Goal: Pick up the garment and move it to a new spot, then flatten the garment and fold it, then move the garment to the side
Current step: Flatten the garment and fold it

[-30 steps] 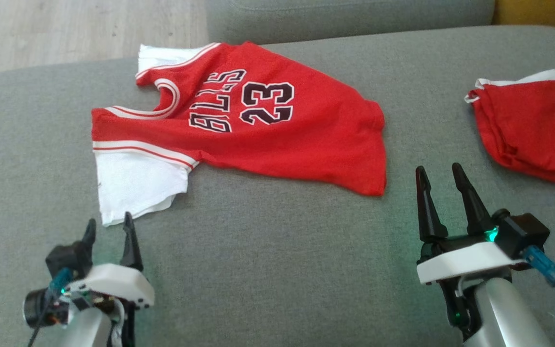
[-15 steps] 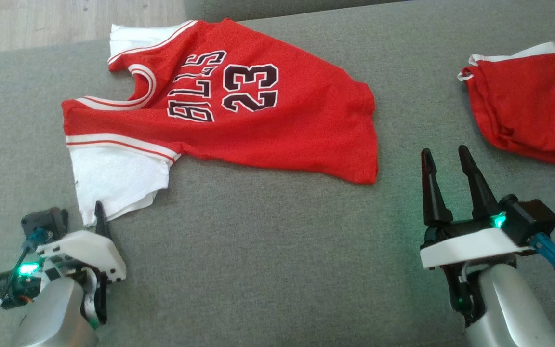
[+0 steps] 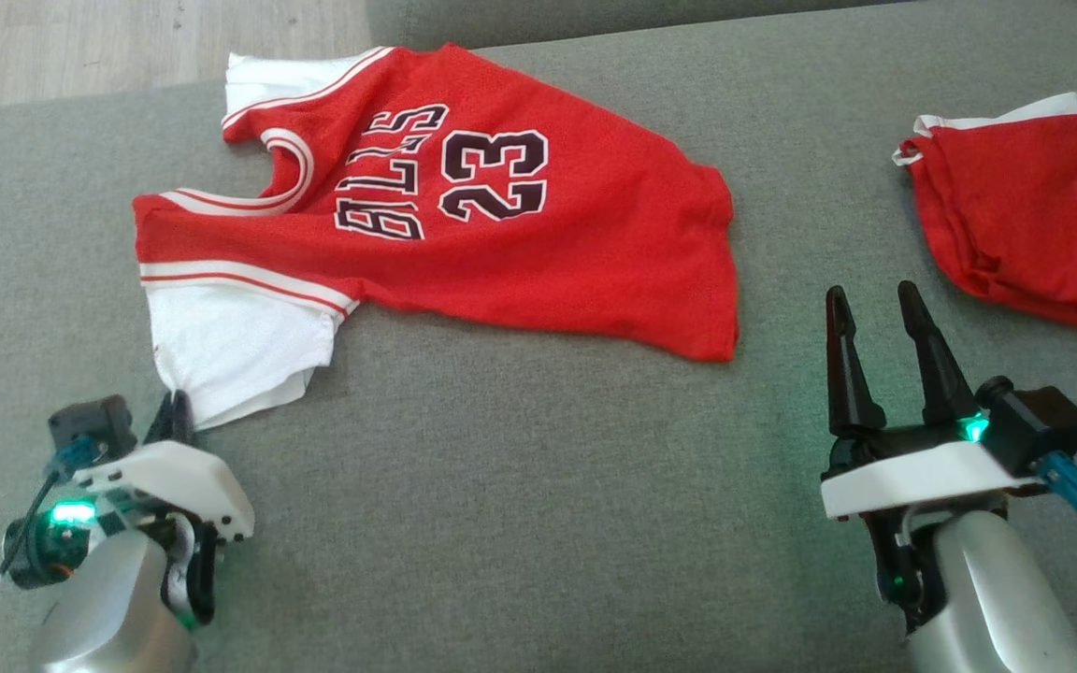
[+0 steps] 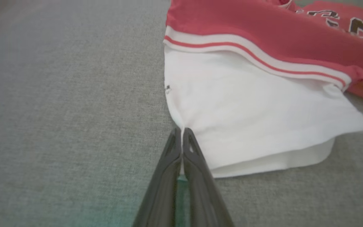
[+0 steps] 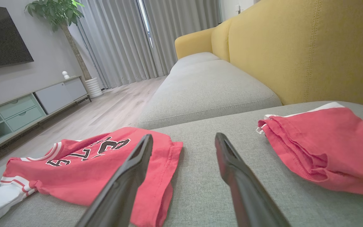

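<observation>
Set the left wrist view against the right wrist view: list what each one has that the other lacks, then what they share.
Left wrist view: the left gripper shut on the corner of the white sleeve. Right wrist view: the open right gripper, a second red garment, the yellow sofa back, a television. Shared: the red jersey, white sleeve included, on the grey cushion.
</observation>
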Motion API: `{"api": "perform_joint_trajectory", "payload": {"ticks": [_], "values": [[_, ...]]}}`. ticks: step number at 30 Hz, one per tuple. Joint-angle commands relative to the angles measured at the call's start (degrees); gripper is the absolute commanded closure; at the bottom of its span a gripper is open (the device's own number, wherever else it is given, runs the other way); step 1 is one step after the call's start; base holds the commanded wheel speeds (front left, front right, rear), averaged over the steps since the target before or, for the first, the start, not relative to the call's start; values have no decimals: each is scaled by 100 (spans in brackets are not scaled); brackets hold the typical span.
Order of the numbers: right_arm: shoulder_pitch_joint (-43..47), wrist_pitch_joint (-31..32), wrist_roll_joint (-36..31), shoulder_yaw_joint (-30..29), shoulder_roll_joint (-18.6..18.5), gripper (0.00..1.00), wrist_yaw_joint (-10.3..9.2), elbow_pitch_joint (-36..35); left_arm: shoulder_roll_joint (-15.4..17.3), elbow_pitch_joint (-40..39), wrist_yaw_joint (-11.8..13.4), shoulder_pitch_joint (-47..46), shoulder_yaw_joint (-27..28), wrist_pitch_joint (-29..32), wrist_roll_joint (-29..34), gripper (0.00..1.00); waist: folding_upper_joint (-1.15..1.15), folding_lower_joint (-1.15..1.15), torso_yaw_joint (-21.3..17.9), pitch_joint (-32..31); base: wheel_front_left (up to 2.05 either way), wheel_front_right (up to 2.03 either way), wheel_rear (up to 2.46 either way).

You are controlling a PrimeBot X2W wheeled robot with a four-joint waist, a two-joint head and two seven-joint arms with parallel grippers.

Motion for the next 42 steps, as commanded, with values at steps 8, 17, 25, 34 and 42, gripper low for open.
{"api": "perform_joint_trajectory", "payload": {"ticks": [8, 17, 25, 34, 42], "values": [[-153, -62, 23, 129, -4, 0, 22, -77, 125, -584, -57, 22, 454, -1170, -111, 100, 0, -1, 43, -126, 0, 0, 0], [-150, 35, -56, 181, -4, 0, 22, 636, 52, -1209, -44, 256, 545, -1541, 0, 100, 0, -1, 104, -274, 0, 0, 0], [-403, 507, 165, 399, -4, 0, 22, 1248, -50, -1739, -89, 434, 640, -1590, 212, 100, 0, -1, 248, -267, 0, 0, 0], [-1000, 892, 739, 602, -4, 0, 22, 2367, -176, -1914, -195, 484, 644, -1593, 415, 100, 0, -1, 446, -216, 0, 0, 0], [-1447, 879, 856, 866, -4, 0, 22, 3303, -274, -1940, -278, 446, 668, -1593, 533, 100, 0, -1, 569, -164, 0, 0, 0]]}}
